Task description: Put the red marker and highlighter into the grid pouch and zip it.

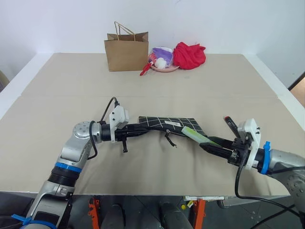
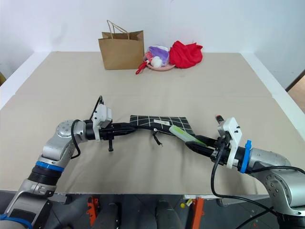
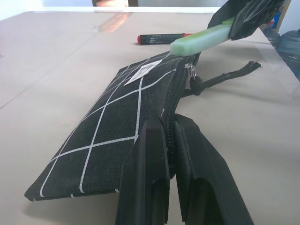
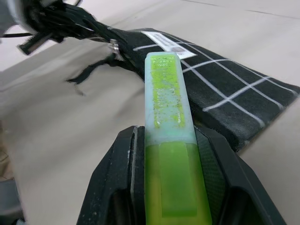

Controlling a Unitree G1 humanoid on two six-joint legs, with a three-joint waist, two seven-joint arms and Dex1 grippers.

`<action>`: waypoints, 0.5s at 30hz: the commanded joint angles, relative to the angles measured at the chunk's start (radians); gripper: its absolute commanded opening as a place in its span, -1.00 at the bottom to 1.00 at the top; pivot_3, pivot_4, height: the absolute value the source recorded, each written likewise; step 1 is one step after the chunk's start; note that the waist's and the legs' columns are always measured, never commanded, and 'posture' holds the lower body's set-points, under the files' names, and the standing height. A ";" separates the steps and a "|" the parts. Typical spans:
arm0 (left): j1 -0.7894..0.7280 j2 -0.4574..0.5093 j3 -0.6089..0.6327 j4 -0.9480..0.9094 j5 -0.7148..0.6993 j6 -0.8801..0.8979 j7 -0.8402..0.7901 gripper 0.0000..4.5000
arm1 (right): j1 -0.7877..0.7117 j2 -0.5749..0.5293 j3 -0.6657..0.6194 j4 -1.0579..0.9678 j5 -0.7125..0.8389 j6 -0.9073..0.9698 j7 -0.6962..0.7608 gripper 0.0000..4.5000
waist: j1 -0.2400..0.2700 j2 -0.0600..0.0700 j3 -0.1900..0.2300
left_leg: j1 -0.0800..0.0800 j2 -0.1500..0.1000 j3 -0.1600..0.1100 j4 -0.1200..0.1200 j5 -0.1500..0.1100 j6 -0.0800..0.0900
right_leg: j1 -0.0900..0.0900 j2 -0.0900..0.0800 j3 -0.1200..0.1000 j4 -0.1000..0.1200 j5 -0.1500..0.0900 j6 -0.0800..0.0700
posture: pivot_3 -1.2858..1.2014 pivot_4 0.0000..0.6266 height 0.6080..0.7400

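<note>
On the table (image 1: pixel 57 95), the grid pouch (image 1: pixel 167 123) is pinched at its zipper edge by the clamped left gripper (image 1: pixel 143 128), while the highlighter (image 1: pixel 196 136) is gripped tight in the right gripper (image 1: pixel 213 144) at the pouch's other end, and the red marker (image 1: pixel 231 126) is left lying just beyond that end.

— Inspector: You cannot see inside the grid pouch (image 1: pixel 167 123); its zipper edge is pinched from view within the left gripper (image 3: pixel 169 154).

— Operator: And the highlighter (image 4: pixel 168 123)?

— Inspector: Its rear end is cut off by the frame edge. The red marker (image 1: pixel 230 125) is half hidden behind the right wrist camera housing (image 1: pixel 250 131).
</note>
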 commanded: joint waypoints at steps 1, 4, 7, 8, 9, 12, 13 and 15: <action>-0.006 0.005 0.023 -0.032 -0.009 -0.007 0.006 -1.00 | -0.007 -0.018 -0.042 -0.039 0.072 0.019 0.036 -0.50 | 0.000 0.000 0.000 | 0.000 0.000 0.000 0.000 0.000 0.000 | 0.000 0.000 0.000 0.000 0.000 0.000 | 0.03 -0.52 1.00; -0.003 0.000 0.018 -0.034 -0.009 -0.008 0.007 -1.00 | 0.010 -0.039 -0.046 -0.048 0.086 0.031 0.057 -0.50 | 0.000 0.000 0.000 | 0.000 0.000 0.000 0.000 0.000 0.000 | 0.000 0.000 0.000 0.000 0.000 0.000 | 0.03 -0.52 1.00; -0.005 -0.004 0.017 -0.035 -0.012 -0.005 0.007 -1.00 | 0.010 -0.044 -0.035 -0.027 0.064 0.017 0.051 -0.50 | 0.000 0.000 0.000 | 0.000 0.000 0.000 0.000 0.000 0.000 | 0.000 0.000 0.000 0.000 0.000 0.000 | 0.03 -0.52 1.00; -0.006 -0.004 0.017 -0.036 -0.013 -0.005 0.008 -1.00 | 0.011 -0.045 -0.032 -0.023 0.060 0.014 0.053 -0.50 | 0.000 0.000 0.000 | 0.000 0.000 0.000 0.000 0.000 0.000 | 0.000 0.000 0.000 0.000 0.000 0.000 | 0.03 -0.52 1.00; -0.006 -0.005 0.017 -0.037 -0.013 -0.005 0.008 -1.00 | 0.011 -0.045 -0.031 -0.021 0.058 0.013 0.055 -0.50 | 0.000 0.000 0.000 | 0.000 0.000 0.000 0.000 0.000 0.000 | 0.000 0.000 0.000 0.000 0.000 0.000 | 0.03 -0.52 1.00; -0.009 -0.008 0.016 -0.033 -0.011 -0.007 0.009 -1.00 | 0.003 -0.043 -0.022 -0.002 0.052 0.019 0.055 -0.50 | 0.000 0.000 0.000 | 0.000 0.000 0.000 0.000 0.000 0.000 | 0.000 0.000 0.000 0.000 0.000 0.000 | 0.03 -0.52 1.00; -0.009 -0.010 0.016 -0.031 -0.011 -0.008 0.009 -1.00 | -0.003 -0.045 -0.016 0.011 0.047 0.024 0.052 -0.50 | 0.000 0.000 0.000 | 0.000 0.000 0.000 0.000 0.000 0.000 | 0.000 0.000 0.000 0.000 0.000 0.000 | 0.03 -0.52 1.00; -0.009 -0.013 0.015 -0.032 -0.011 -0.010 0.010 -1.00 | -0.013 -0.050 -0.009 0.033 0.034 0.024 0.053 -0.50 | 0.000 0.000 0.000 | 0.000 0.000 0.000 0.000 0.000 0.000 | 0.000 0.000 0.000 0.000 0.000 0.000 | 0.03 -0.52 1.00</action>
